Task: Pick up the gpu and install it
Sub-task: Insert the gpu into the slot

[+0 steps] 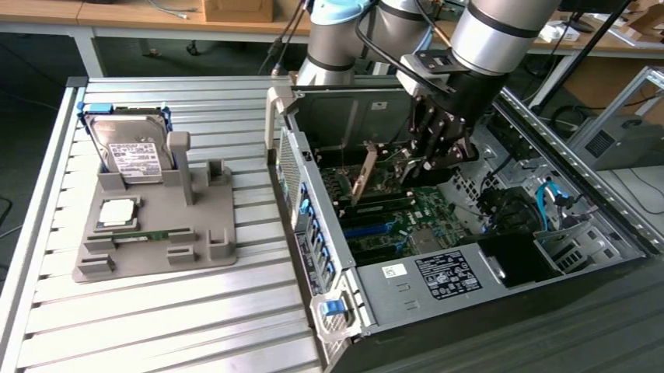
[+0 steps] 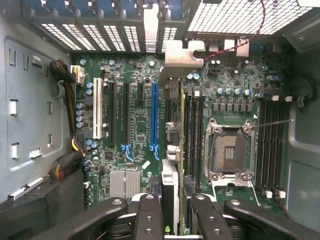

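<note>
Exterior view: parked up high and well back, angled down over the slatted metal table (image 1: 155, 326), the grey parts tray (image 1: 155, 233) on the exterior view's left and the open computer case (image 1: 581, 233) on the right. Wrist view: riding right behind the gripper (image 2: 172, 210), staring straight down into the case from close up, fingers (image 2: 150, 212) poking into the edge. Shared between both: the green motherboard (image 2: 135, 130) and the gpu (image 2: 176, 150) standing edge-on over it.

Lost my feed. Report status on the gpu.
Gripper shut on gpu. Card edge-on, inside open computer case, above motherboard. Nothing blocking seen.
</note>
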`<action>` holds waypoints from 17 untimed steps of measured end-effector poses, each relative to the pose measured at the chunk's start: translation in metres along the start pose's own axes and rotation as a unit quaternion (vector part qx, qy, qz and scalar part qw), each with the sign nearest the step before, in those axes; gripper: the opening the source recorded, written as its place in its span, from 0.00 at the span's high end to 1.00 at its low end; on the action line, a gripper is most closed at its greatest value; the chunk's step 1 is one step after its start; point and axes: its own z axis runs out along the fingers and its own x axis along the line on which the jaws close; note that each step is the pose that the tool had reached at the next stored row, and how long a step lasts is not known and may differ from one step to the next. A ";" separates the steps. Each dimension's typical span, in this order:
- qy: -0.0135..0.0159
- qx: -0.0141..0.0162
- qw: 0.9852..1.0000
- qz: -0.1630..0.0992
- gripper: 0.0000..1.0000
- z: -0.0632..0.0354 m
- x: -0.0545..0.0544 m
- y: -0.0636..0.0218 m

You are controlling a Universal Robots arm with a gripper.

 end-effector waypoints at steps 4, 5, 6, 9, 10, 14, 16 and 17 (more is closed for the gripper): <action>0.000 0.000 1.000 0.000 0.73 0.0013 0.000 0.0007; 0.000 0.000 1.000 0.000 0.73 0.0016 0.000 0.0010; 0.000 0.000 1.000 0.000 0.73 0.0019 0.000 0.0012; 0.000 0.000 1.000 0.000 0.73 0.0028 0.000 0.0016; 0.000 0.000 1.000 0.000 0.73 0.0032 0.000 0.0018; 0.000 0.000 1.000 0.000 0.73 0.0049 0.001 0.0033; 0.000 0.000 1.000 0.000 0.73 0.0056 0.001 0.0044; 0.000 0.000 1.000 0.000 0.73 0.0060 0.001 0.0045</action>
